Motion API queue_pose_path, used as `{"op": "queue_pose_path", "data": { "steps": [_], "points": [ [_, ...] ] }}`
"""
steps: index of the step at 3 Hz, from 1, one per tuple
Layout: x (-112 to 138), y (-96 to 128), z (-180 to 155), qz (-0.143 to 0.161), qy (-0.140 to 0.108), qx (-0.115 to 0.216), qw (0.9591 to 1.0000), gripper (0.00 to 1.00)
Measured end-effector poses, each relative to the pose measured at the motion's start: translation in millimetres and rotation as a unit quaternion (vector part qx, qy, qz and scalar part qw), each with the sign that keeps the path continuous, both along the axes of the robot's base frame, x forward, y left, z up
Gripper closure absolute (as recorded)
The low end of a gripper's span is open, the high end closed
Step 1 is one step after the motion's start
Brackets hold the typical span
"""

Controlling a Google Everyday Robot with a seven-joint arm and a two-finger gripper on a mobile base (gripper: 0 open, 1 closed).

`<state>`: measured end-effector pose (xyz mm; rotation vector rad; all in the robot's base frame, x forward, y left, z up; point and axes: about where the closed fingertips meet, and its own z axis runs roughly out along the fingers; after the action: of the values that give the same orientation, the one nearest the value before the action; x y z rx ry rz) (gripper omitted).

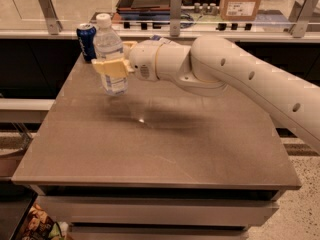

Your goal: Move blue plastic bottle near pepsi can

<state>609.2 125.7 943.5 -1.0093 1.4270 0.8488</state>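
The blue plastic bottle (pixel 110 54) is clear with a white cap and stands upright, held a little above the table (pixel 150 144) at its far left. My gripper (pixel 114 66) is shut on the bottle's middle, its cream fingers (pixel 111 67) wrapped around it. The pepsi can (pixel 86 41), dark blue with a silver top, stands at the table's far left corner, just left of and behind the bottle. My white arm reaches in from the right.
A dark blue snack bag lies mostly hidden behind my arm, with only a sliver (pixel 156 37) showing. A glass rail with metal posts (pixel 175 6) runs along the far edge. A lower shelf (pixel 25 104) sits to the left.
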Motion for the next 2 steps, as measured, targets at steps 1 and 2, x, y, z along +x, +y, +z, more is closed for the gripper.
{"op": "queue_pose_path", "data": {
  "steps": [1, 2],
  "points": [
    [33, -9, 13, -0.043, -0.006, -0.012, 0.9990, 1.00],
    [63, -14, 25, -0.082, -0.005, -0.037, 0.9959, 1.00]
  ]
}}
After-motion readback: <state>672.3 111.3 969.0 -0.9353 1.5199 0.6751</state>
